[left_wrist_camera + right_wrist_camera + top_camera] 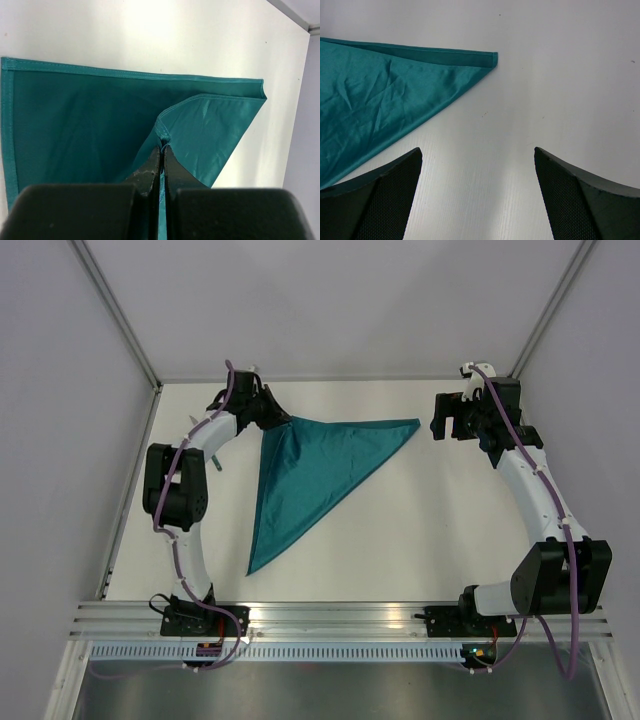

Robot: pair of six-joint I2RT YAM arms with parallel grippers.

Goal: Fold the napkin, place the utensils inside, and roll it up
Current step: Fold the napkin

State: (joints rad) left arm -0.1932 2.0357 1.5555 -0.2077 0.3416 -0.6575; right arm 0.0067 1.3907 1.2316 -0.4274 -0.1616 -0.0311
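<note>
The teal napkin lies on the white table, folded into a triangle, with one point at the far right and one at the near left. My left gripper is shut on its folded-over corner and holds that corner above the far left one. In the left wrist view the closed gripper pinches the hem of the napkin. My right gripper is open and empty, just right of the napkin's far right corner. In the right wrist view the gripper is over bare table, apart from the napkin. No utensils show clearly.
The white table is walled at the back and both sides, with an aluminium rail along the near edge. A small slim dark piece lies beside the left arm; I cannot tell what it is.
</note>
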